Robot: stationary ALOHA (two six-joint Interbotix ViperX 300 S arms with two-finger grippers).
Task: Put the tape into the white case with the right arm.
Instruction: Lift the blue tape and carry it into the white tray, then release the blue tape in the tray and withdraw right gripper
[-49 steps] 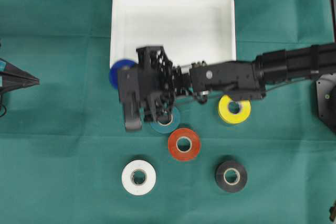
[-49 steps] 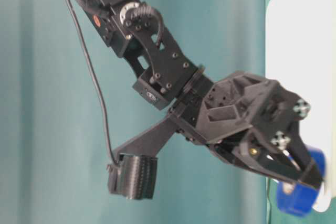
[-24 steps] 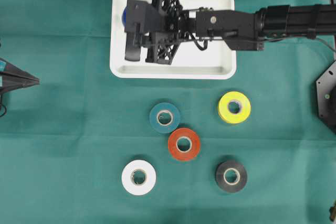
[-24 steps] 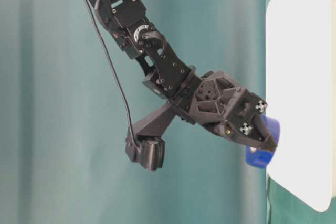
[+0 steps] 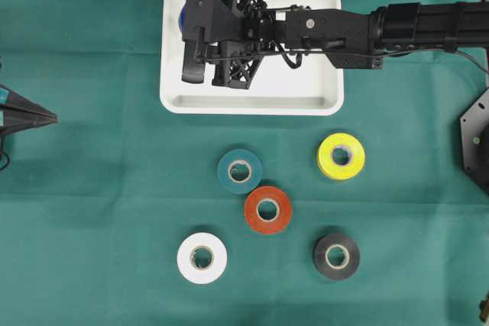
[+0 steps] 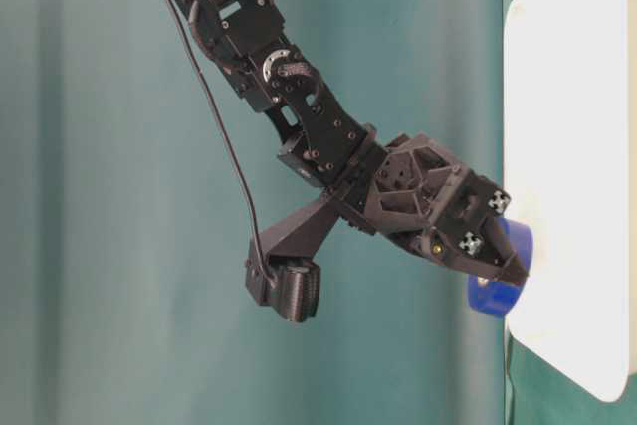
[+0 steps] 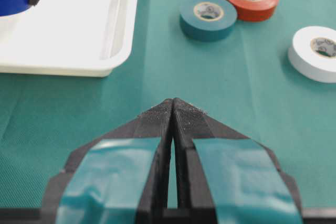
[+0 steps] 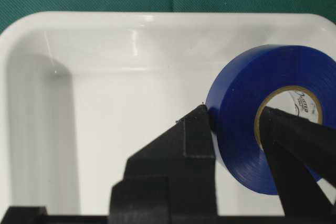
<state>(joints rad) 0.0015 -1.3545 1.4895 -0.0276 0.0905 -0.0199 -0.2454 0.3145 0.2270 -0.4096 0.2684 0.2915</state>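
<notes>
- The right pincer [image 8: 239,129] is clenched on a blue tape roll [image 8: 247,124]: one finger runs through the cardboard core, the other presses on the outer wall, so the grip pinches one side of the ring.
- The roll hangs over the white case [image 5: 306,85], near its far-left corner in the overhead view. From the side view it looks just above the floor of the case or barely on it; I cannot tell which.
- Handling, as a guess: the roll looks light and stiff, a wound ring that will not crush under the pinch. Its glossy outer face could slip, so the through-the-core hold seems the safe one, and the same hold should suit the other rolls lying flat with their holes up.
- A dropped roll might land on edge and roll, so letting go low over the floor of the case seems wise.
- The left pincer [image 7: 173,109], with teal bands, is closed on nothing and sits well apart from the case at the edge of the tabletop [image 5: 92,188].
- Count: six rolls in all, one each of blue, teal [image 5: 240,171], red [image 5: 268,210], yellow [image 5: 341,156], white [image 5: 202,258] and black [image 5: 336,256].
- Five lie on the green cloth; the teal and red ones touch or nearly so.
- One case, two arms.
</notes>
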